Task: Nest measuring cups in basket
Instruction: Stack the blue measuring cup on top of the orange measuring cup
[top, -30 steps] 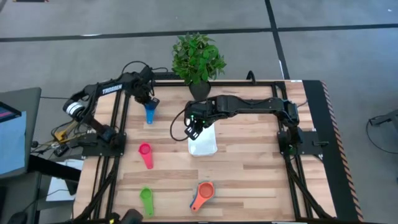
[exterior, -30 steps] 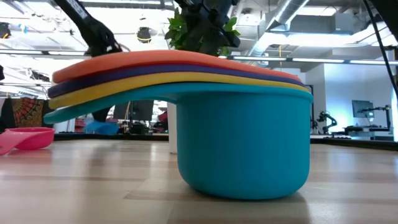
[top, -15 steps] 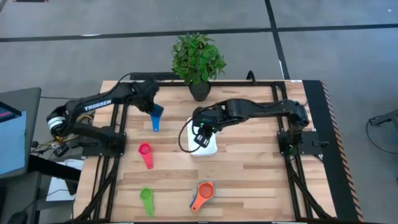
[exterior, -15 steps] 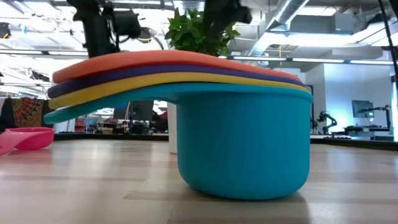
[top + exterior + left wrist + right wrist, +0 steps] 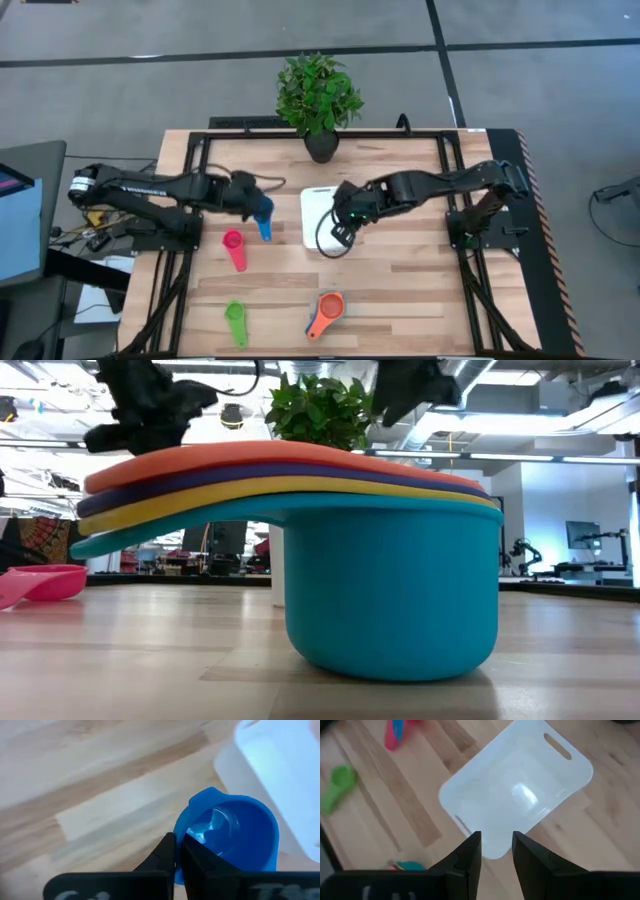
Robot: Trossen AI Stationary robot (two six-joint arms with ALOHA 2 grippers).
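Seven cups belong to this job, though only some can be counted plainly from above. The blue cup (image 5: 264, 214) is off the table in the left gripper (image 5: 252, 204), whose fingers (image 5: 167, 854) are pinched tight on its rim — a hold that keeps the bowl free to drop into something, I'd guess. It hangs just left of the white basket (image 5: 320, 206), which sits mid-table and looks bare inside. The right gripper (image 5: 343, 228) hovers at the basket's near right corner with a narrow gap between its fingers (image 5: 470, 851) and nothing in them; whether it means to steady the basket or has let it go, I can't say.

On the boards left of the basket lies the pink cup (image 5: 234, 246), and nearer the front edge the green cup (image 5: 236, 320). To the right of that stands a nested stack (image 5: 326, 312) — orange on top, teal at the bottom in the level view (image 5: 390, 585), with purple and yellow handles sandwiched between. Stacked like that, they look ready to go over as one lot.

That stack fills the level view, hiding most of the basket, while both arms show above it. The potted plant (image 5: 318, 95) stands at the far edge. The basket's inside is pale and glary, so a small thing in it could be missed.
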